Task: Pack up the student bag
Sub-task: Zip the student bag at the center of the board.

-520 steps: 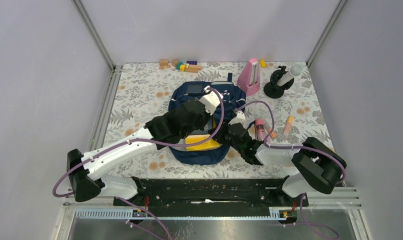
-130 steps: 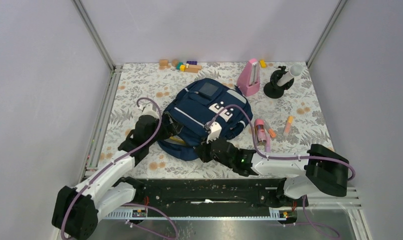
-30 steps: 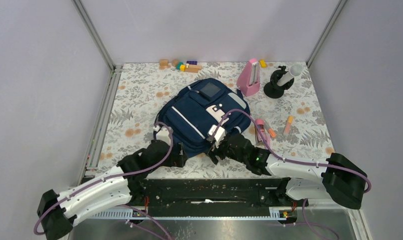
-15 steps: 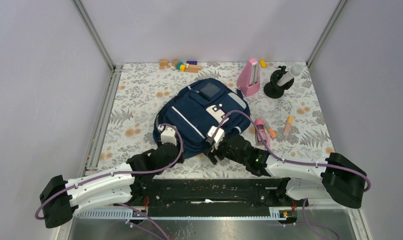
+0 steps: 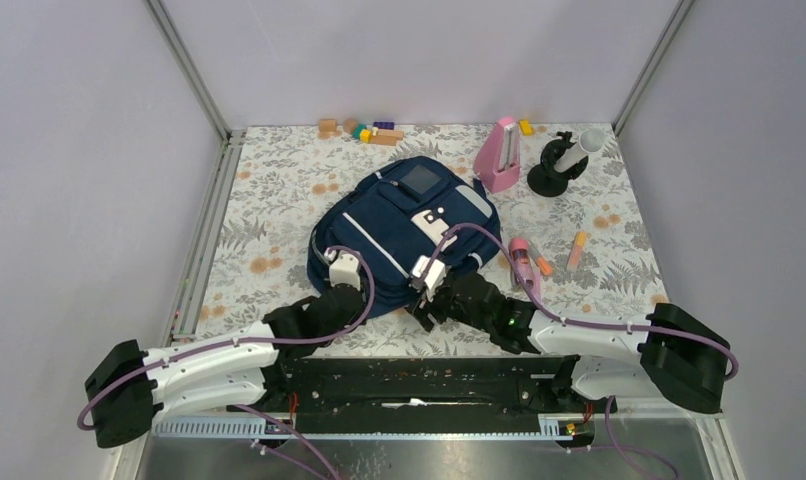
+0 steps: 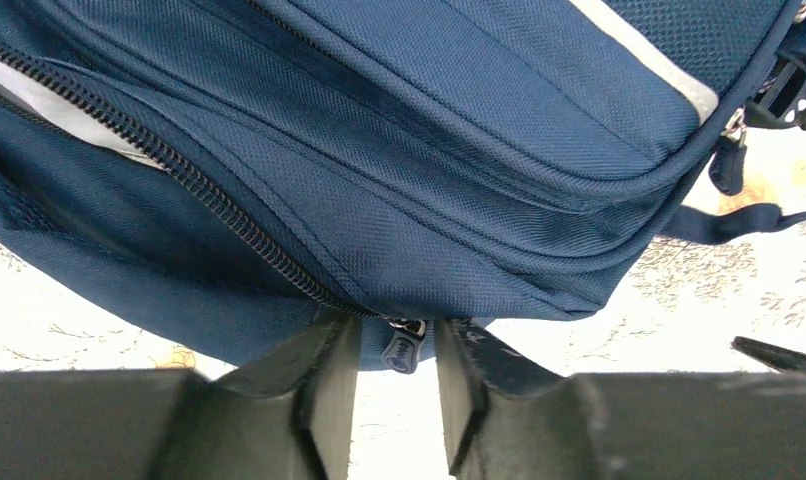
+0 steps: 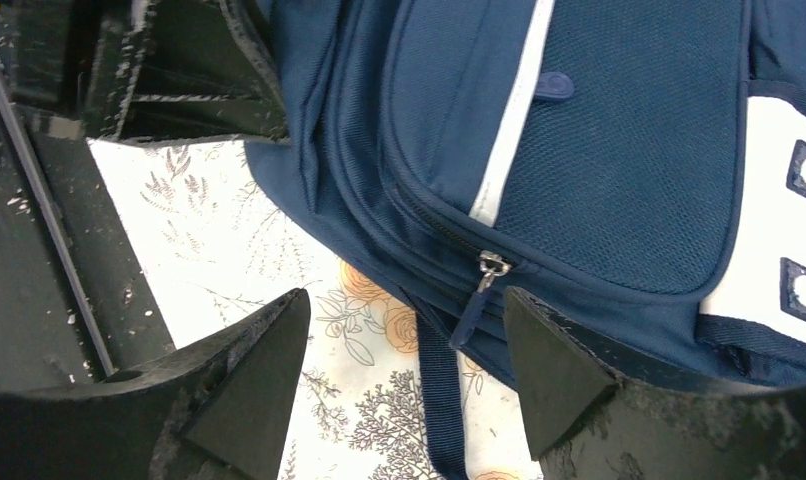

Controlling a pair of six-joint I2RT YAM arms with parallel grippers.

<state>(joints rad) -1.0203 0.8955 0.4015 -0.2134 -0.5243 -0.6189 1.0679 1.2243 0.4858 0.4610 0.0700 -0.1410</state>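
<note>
The student bag (image 5: 399,225), navy with thin white stripes and a white patch, lies flat in the middle of the table. My left gripper (image 5: 351,300) is at its near left edge. In the left wrist view the bag (image 6: 399,150) fills the frame, and the gripper (image 6: 399,375) is narrowly open, with a zipper pull (image 6: 404,352) hanging between the fingers and touching neither. My right gripper (image 5: 426,305) is at the near edge. It is wide open (image 7: 404,320) around a second zipper pull (image 7: 474,310) and a strap (image 7: 434,400).
A pink metronome (image 5: 499,152) and a black stand (image 5: 557,165) are behind the bag on the right. A pink tube (image 5: 520,258) and orange markers (image 5: 577,248) lie to its right. Coloured blocks (image 5: 364,130) sit at the back edge.
My left gripper has moved left, back and down, to the bag's near edge. The right gripper has moved too, turned and opened wide. Seventeen seconds ago the bag was open, with something yellow inside.
</note>
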